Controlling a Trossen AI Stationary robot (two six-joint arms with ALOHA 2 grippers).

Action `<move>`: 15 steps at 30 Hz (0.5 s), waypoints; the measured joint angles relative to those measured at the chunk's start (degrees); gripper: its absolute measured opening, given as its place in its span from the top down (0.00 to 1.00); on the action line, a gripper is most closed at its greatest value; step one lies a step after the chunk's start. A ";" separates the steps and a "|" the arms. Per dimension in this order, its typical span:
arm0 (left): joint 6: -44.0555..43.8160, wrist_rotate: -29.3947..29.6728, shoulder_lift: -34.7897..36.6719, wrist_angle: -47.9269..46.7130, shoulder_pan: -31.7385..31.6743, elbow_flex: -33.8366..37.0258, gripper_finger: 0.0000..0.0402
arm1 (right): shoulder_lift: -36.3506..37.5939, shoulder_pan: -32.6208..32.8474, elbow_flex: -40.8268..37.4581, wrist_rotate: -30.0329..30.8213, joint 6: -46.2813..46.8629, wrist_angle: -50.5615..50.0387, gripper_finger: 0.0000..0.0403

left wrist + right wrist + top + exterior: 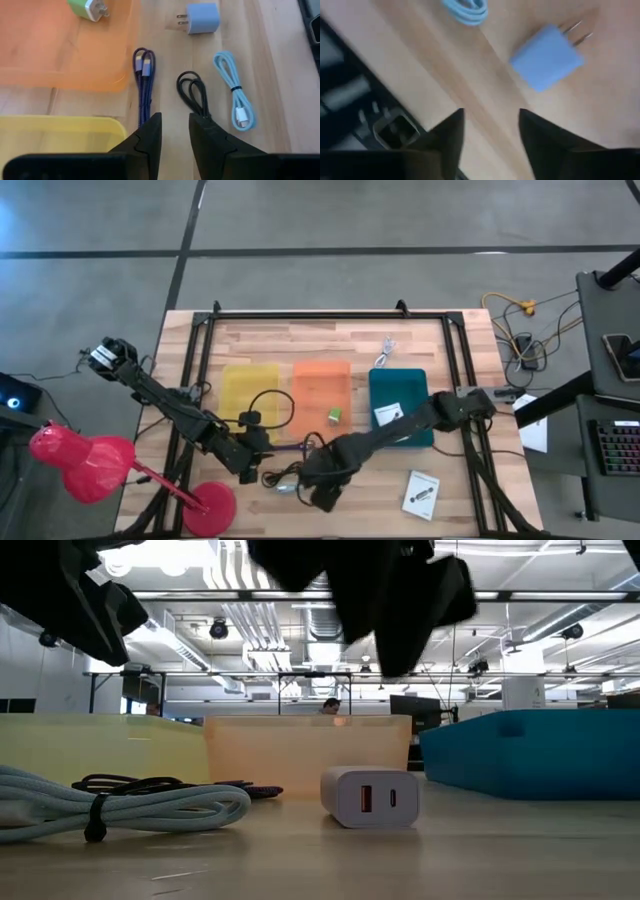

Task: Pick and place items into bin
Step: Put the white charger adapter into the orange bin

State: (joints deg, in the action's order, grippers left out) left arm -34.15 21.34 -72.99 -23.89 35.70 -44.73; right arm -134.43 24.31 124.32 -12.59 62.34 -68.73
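The right gripper [487, 135], parted and empty, hovers near the pale-blue plug-in charger cube [547, 57], with a green charger and a card binned.

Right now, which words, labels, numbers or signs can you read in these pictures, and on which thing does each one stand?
None can be read.
Card on the table: dark print, too small to read.
Card in the blue bin: print too small to read.
Charger: two ports, no lettering visible.
Green charger: no lettering visible.
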 joint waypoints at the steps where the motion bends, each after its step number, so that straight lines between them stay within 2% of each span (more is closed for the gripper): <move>1: 0.00 0.02 0.00 0.10 0.00 0.00 0.80 | -0.28 0.45 -0.10 0.83 4.10 1.36 0.51; 5: 0.37 0.02 0.07 0.06 0.20 0.00 0.80 | 0.30 1.81 0.23 4.33 20.29 2.70 0.34; 8: 0.36 -0.02 0.14 -1.60 0.92 -0.02 0.80 | -0.20 1.80 -0.27 10.45 32.04 1.61 0.25; 11: 0.13 0.03 0.72 -4.55 2.24 -0.02 0.80 | -0.42 1.97 -1.34 15.33 41.54 1.95 0.19; 15: 0.30 0.05 2.15 -7.54 3.98 0.00 0.80 | -0.98 2.19 -3.58 15.57 46.32 2.20 0.17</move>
State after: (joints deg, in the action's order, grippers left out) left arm -33.85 21.39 -70.84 -31.43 39.68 -44.73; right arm -135.41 26.50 120.74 2.98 108.66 -66.53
